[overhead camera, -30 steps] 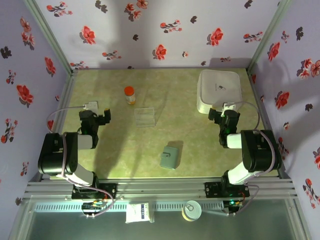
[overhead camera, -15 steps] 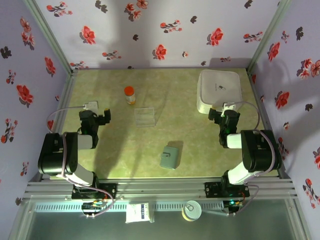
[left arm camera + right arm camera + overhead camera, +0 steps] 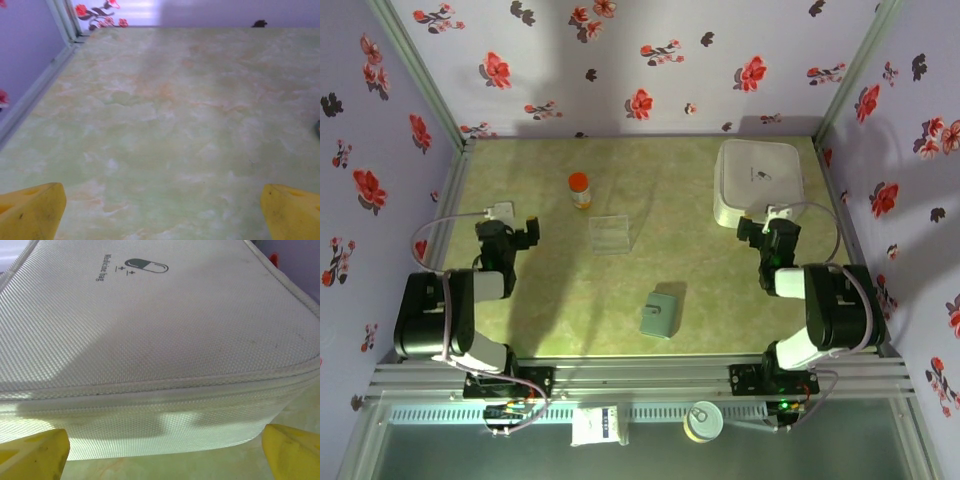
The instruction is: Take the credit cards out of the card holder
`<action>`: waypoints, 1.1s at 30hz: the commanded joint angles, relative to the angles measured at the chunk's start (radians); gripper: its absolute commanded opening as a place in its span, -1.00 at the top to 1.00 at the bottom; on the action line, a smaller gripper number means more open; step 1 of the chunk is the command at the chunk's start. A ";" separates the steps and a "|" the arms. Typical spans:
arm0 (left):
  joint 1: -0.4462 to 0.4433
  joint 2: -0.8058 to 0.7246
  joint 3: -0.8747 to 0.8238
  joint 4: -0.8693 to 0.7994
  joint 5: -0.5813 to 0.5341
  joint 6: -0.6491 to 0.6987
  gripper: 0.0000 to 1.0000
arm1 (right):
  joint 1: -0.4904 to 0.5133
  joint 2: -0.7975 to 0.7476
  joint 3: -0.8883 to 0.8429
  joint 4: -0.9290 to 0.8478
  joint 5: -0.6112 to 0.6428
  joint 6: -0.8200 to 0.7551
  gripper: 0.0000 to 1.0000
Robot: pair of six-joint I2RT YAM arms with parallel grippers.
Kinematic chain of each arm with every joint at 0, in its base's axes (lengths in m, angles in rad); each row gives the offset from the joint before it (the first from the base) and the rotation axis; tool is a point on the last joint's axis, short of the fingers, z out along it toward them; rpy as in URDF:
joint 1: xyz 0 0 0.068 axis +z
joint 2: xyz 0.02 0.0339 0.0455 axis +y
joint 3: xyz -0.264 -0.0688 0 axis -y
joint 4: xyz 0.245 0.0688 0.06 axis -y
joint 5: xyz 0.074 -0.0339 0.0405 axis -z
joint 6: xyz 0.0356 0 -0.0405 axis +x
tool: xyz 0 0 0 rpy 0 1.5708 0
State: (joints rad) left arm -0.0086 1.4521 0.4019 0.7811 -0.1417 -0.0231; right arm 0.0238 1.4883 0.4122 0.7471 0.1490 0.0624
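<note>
The card holder [image 3: 659, 317], a small slate grey-blue wallet, lies folded shut on the green table near the front middle. The credit cards are hidden. My left gripper [image 3: 527, 232] hovers at the left side, well away from the holder. In the left wrist view the left gripper [image 3: 160, 215] is open, with bare table between its yellow fingertips [image 3: 31, 212]. My right gripper [image 3: 767, 229] sits at the right, right against the white box. There the right gripper [image 3: 162, 455] is open too, its yellow fingertips [image 3: 292, 452] spread wide and nothing held.
A white zipped box [image 3: 758, 181] stands at the back right, close before my right gripper [image 3: 150, 330]. A clear plastic sheet [image 3: 611, 234] and an orange-capped bottle [image 3: 579, 189] lie behind the holder. Floral walls enclose three sides. A packet [image 3: 599, 425] and a tin [image 3: 703, 420] sit below the front rail.
</note>
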 commanded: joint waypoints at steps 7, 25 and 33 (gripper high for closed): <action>-0.017 -0.242 0.145 -0.463 -0.153 -0.159 -0.99 | 0.021 -0.211 0.155 -0.412 -0.013 0.053 -0.98; -0.123 -0.242 0.451 -1.146 0.208 -0.555 -0.99 | 0.300 -0.184 0.570 -1.258 -0.233 0.348 -0.51; -0.291 -0.199 0.468 -1.208 0.236 -0.576 -0.95 | 0.537 -0.158 0.566 -1.361 -0.149 0.528 -0.48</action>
State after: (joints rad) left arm -0.2600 1.2282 0.8444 -0.3603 0.0544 -0.5709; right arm 0.5072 1.3289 0.9707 -0.5262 -0.0425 0.4866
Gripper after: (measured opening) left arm 0.982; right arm 0.735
